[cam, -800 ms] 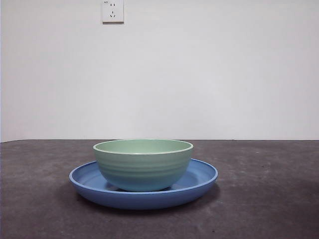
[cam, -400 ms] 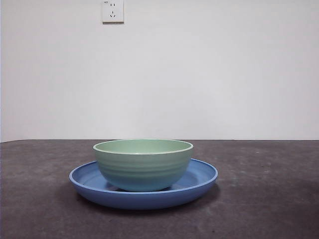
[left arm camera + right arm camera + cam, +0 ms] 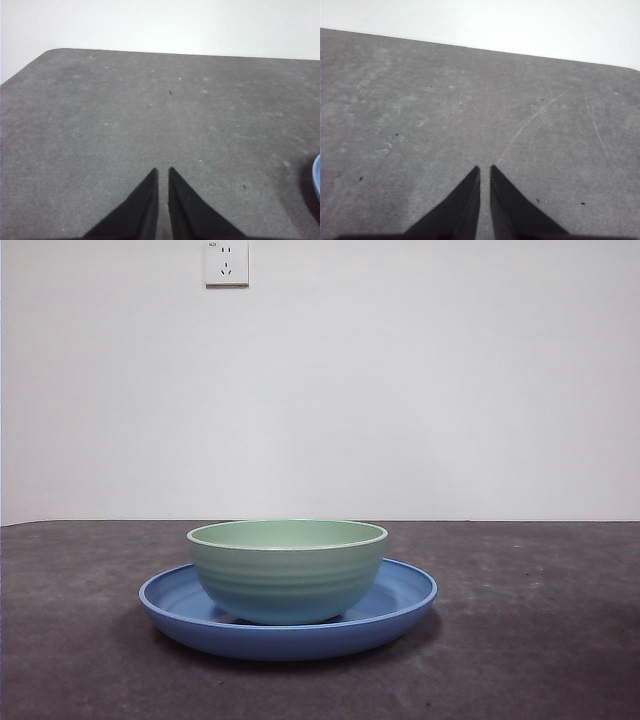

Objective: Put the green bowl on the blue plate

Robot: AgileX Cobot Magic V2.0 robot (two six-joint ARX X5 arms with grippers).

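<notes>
The green bowl (image 3: 287,570) stands upright in the middle of the blue plate (image 3: 400,602), which lies flat on the dark table in the front view. Neither arm shows in the front view. My left gripper (image 3: 162,172) is shut over bare table, holding nothing, and a thin sliver of the blue plate (image 3: 317,177) shows at the edge of its view. My right gripper (image 3: 484,170) is also shut with nothing in it, above bare table, with neither the bowl nor the plate in its view.
The dark grey table (image 3: 540,640) spreads around the plate on all sides. A white wall stands behind it with a power socket (image 3: 226,262) high up. The table's rounded far corner (image 3: 55,52) shows in the left wrist view.
</notes>
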